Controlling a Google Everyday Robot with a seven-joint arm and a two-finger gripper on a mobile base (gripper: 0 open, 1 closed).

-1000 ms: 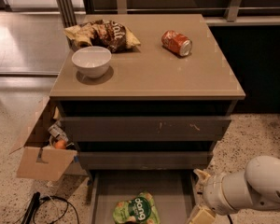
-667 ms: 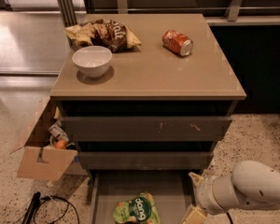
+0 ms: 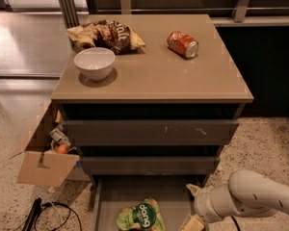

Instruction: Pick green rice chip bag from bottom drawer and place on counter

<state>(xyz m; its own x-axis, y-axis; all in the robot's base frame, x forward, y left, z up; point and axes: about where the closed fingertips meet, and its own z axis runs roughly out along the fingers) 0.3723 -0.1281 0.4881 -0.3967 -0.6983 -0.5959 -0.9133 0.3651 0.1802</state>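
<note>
The green rice chip bag (image 3: 141, 217) lies flat on the floor of the open bottom drawer (image 3: 173, 196), near its front, label up. My gripper (image 3: 192, 207) hangs at the right of the drawer, just right of the bag and apart from it. A pale fingertip (image 3: 191, 189) shows above and another at the frame's bottom edge, with nothing between them. The white arm (image 3: 253, 196) comes in from the right. The beige counter (image 3: 159, 76) tops the cabinet.
On the counter stand a white bowl (image 3: 94, 63), a brown and tan chip bag (image 3: 108, 35) and a tipped orange can (image 3: 182, 44). Two shut grey drawers (image 3: 149, 133) sit above the open one. An open cardboard box (image 3: 43, 153) and black cables (image 3: 48, 213) lie left of the cabinet.
My arm and gripper have moved left, over the right side of the open drawer and closer to the bag. The bag has not moved.
</note>
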